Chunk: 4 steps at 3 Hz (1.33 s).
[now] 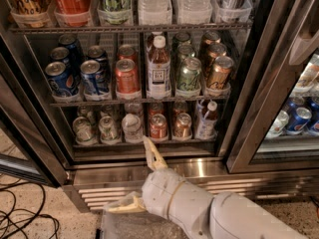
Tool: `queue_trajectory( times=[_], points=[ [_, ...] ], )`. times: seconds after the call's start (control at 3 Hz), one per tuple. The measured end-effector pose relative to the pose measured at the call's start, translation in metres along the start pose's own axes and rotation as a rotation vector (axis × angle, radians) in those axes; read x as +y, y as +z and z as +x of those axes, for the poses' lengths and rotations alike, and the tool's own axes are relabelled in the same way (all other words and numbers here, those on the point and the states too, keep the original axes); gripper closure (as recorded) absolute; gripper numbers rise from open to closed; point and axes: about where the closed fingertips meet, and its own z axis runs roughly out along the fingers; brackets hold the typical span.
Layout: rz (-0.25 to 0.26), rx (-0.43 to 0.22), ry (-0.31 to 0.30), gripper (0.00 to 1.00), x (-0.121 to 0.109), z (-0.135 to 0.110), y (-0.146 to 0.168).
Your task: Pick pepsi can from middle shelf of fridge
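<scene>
You are looking into the open fridge (214, 167) from high in front of it. The gripper (127, 176) is hovering near the steel base, below the bottom rack, with its two pale fingers spread wide and holding nothing. One finger is pointing up toward the shelves and the other is pointing left.

The pepsi can (94, 77) is standing upright at the front of the middle shelf (112, 101), second from the left, with its long axis vertical. A similar blue can (61, 78) is standing just beside it on the left and more blue cans are lining up behind both. A red can (127, 78) is standing just beside it on the right.

From the gripper, the pepsi can is sitting well above, farther in and a little to the left, with the whole bottom rack lying between them. You are probably needing to raise the gripper, shift it slightly left, then reach in level so the fingers are closing on the can's sides.
</scene>
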Motion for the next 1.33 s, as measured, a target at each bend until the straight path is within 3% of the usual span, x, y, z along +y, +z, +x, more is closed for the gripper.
queue_trajectory(
  times=[0.33,0.67,1.0,1.33],
  points=[
    [0.008,-0.068,-0.049,0.00,0.010,-0.034,0.030],
    [-0.035,-0.090,-0.102,0.00,0.033,-0.058,0.066],
    [-0.031,-0.088,-0.103,0.00,0.034,-0.058,0.067],
    [-0.037,-0.146,-0.149,0.00,0.055,-0.068,0.089]
  ],
)
